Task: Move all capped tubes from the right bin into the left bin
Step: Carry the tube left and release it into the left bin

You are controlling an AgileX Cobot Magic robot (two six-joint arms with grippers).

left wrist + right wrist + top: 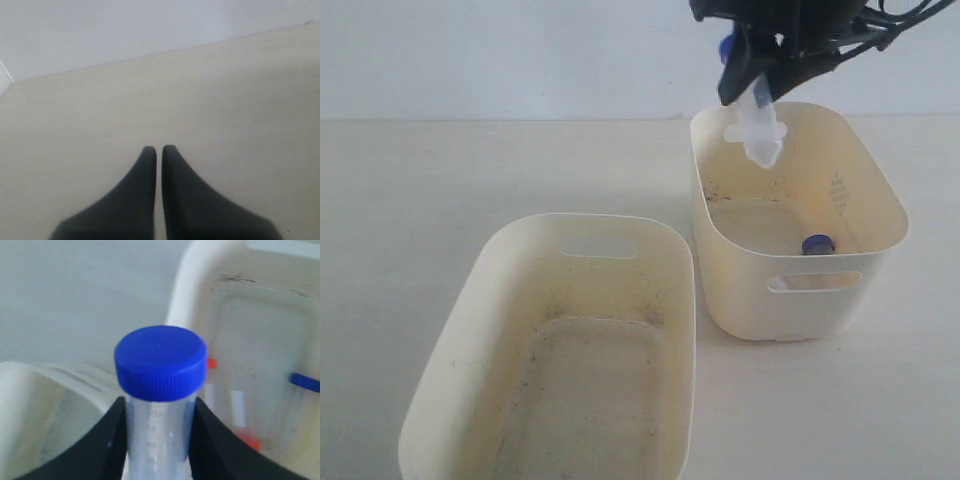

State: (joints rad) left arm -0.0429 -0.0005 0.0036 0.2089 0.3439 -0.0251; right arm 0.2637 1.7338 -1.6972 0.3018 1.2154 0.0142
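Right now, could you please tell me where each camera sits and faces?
Exterior: raised, off the arms, looking down on left bin, right bin; right end effector at top.
Left wrist: faces table past shut left end effector.
Right wrist: looks past its fingers and blue-capped tube into right bin.
Shared: exterior, right wrist show that tube.

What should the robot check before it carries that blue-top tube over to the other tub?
1. Grip: the right hand squeezes the tube from both sides: ok.
2. The blue cap is on: ok.
3. Tube tip is higher than the rim of the right bin: cannot tell.
4. The left bin is open with room inside: ok.
5. The left hand is out of the way, shut over the table: ok.
6. All tubes moved: not ok, other tubes lie in the right bin.
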